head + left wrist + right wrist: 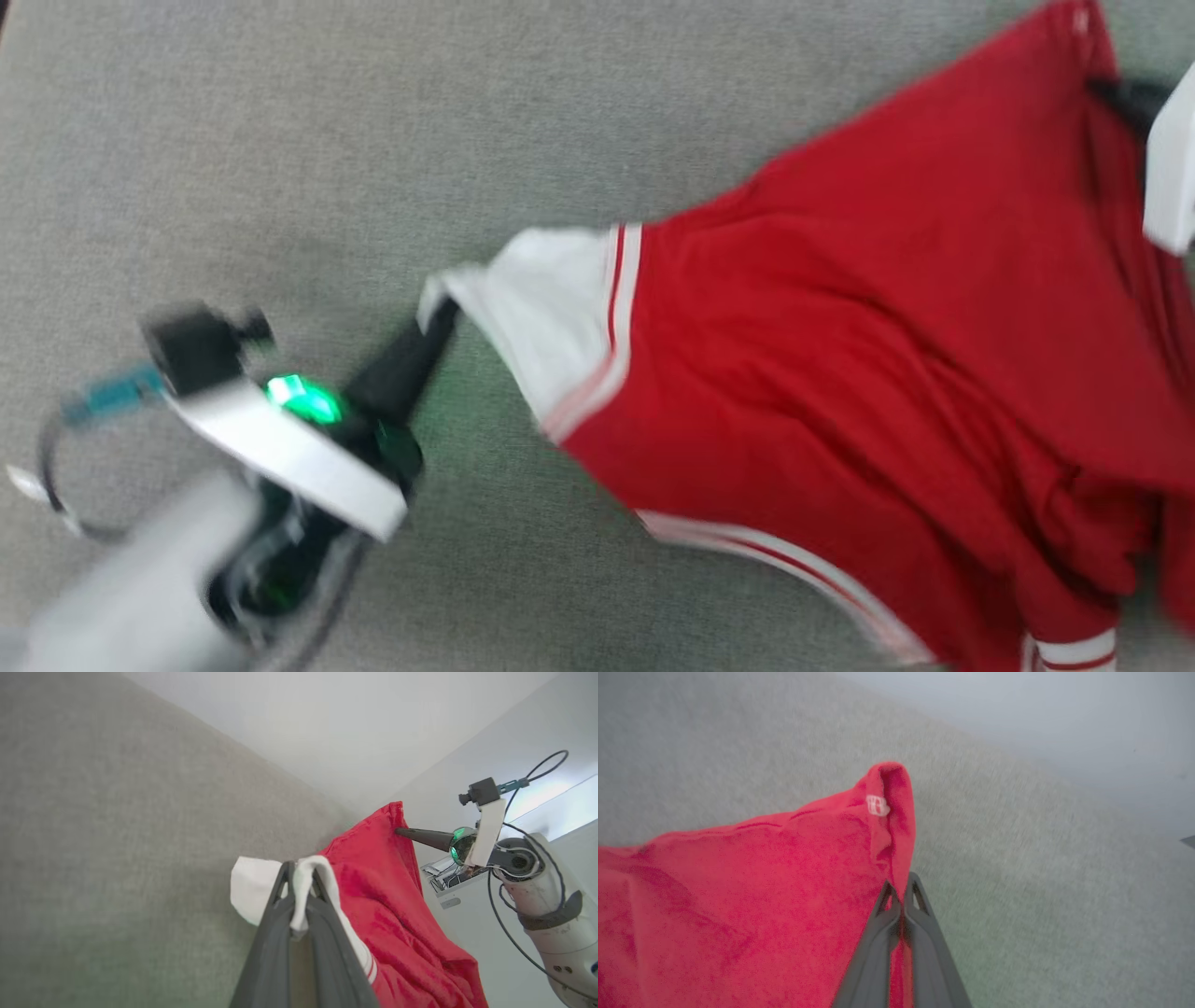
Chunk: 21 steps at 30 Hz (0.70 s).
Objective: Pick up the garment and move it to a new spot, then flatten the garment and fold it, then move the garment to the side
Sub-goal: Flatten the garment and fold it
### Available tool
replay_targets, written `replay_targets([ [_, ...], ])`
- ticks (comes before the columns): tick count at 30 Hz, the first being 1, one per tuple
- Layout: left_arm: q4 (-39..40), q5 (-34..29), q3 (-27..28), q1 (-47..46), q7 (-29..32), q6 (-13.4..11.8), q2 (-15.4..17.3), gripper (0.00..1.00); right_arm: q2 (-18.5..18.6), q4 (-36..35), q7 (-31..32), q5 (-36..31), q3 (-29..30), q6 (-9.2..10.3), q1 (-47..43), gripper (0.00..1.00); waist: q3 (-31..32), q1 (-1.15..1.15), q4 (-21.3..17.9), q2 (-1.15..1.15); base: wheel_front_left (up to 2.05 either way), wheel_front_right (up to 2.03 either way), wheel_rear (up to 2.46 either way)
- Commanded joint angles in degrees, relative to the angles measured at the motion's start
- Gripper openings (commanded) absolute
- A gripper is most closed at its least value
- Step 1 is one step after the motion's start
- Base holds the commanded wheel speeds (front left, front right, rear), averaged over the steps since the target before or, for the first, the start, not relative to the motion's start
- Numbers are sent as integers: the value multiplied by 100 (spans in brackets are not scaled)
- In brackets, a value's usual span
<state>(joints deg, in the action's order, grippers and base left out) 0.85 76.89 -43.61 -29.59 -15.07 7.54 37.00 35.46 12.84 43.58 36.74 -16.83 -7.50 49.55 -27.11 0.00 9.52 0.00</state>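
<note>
**Stuff you can't really make out in this one**

The head view is smeared all over. The left end effector (437, 322) is just a dark wedge there, with its tips tucked under the white sleeve (551, 317) of the garment (887, 373). The garment itself runs off the right and bottom edges.

Top right, the right end effector (1120, 93) is a dark sliver half behind red cloth, and its pale forearm (1172, 168) gets chopped by the edge. In the left wrist view its tip sinks into the fabric.

In the right wrist view the garment spills past the left and bottom edges. The little white tag (877, 806) is too blurry to read.
</note>
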Motion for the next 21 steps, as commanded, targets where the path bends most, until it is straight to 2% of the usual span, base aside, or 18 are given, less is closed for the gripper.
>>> replay_targets([
  [1,-22,161,32,-305,6,-16,58,0,-112,80,-263,-44,121,2,231,0,32,0,-52,0,0,0,0],
  [5,-322,564,192,-1299,136,-16,213,0,-487,611,-989,-242,621,2,879,0,-8,0,-209,0,0,0,0],
  [7,-417,713,278,-1555,173,-16,212,0,-590,757,-1116,-281,708,2,1053,0,-28,0,-262,0,0,0,0],
  [13,-1306,1441,1041,-3219,495,-16,53,0,-1061,1718,-1844,-652,1306,2,2401,0,-252,0,-496,0,0,0,0],
  [21,-2463,1448,1680,-5382,658,-16,-214,0,-1620,2829,-3131,-1494,2129,10,4107,0,-510,0,-736,0,0,0,0],
])
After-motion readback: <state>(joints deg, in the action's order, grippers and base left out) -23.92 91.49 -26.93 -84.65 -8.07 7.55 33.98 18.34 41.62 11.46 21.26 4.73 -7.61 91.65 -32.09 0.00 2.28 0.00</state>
